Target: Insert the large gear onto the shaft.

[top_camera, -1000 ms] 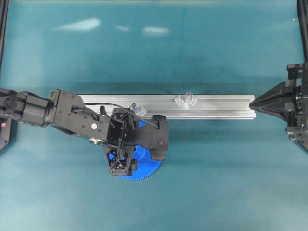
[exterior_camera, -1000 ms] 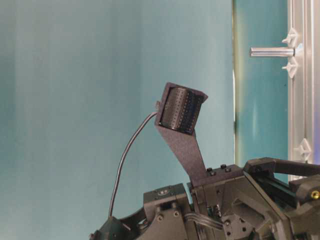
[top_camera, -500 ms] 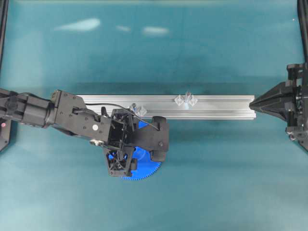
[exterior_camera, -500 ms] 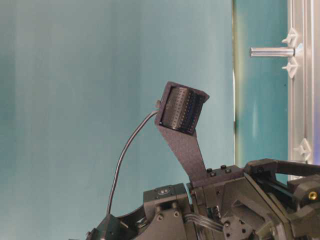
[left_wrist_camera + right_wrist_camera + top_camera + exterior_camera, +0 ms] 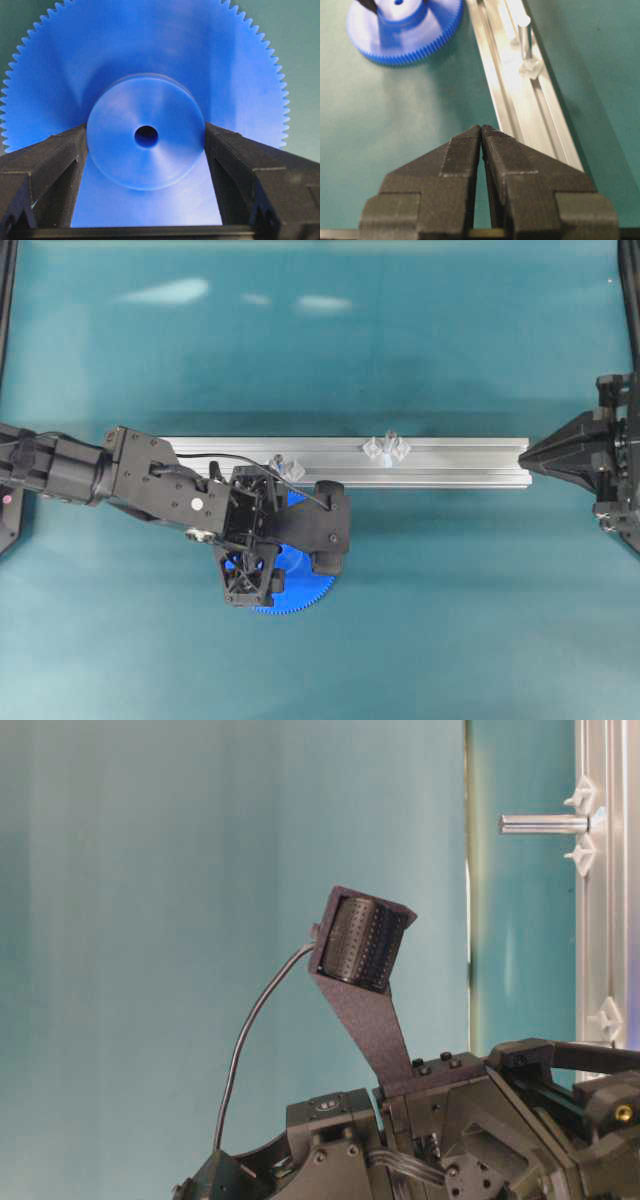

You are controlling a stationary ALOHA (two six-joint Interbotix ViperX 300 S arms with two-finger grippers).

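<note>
The large gear [image 5: 150, 60], a bright-blue toothed disc with a raised hub, fills the left wrist view. My left gripper [image 5: 146, 136] is shut on the hub, one black finger [image 5: 65, 150] pressed against each side. In the overhead view the gear [image 5: 305, 590] shows partly under the left wrist, just in front of the rail. The shaft [image 5: 389, 439] stands on the rail between two clear brackets, to the right of the gear; it also shows in the table-level view [image 5: 545, 823] and the right wrist view [image 5: 524, 35]. My right gripper [image 5: 523, 453] is shut and empty at the rail's right end.
The aluminium rail [image 5: 460, 462] runs left to right across the table. A second pin with a clear bracket [image 5: 287, 466] stands on it next to the left wrist. The right wrist view shows the gear [image 5: 405, 45] on the green mat beside the rail [image 5: 520, 100].
The left arm shifted only very slightly and still holds the gear's hub. The right arm has not moved.
</note>
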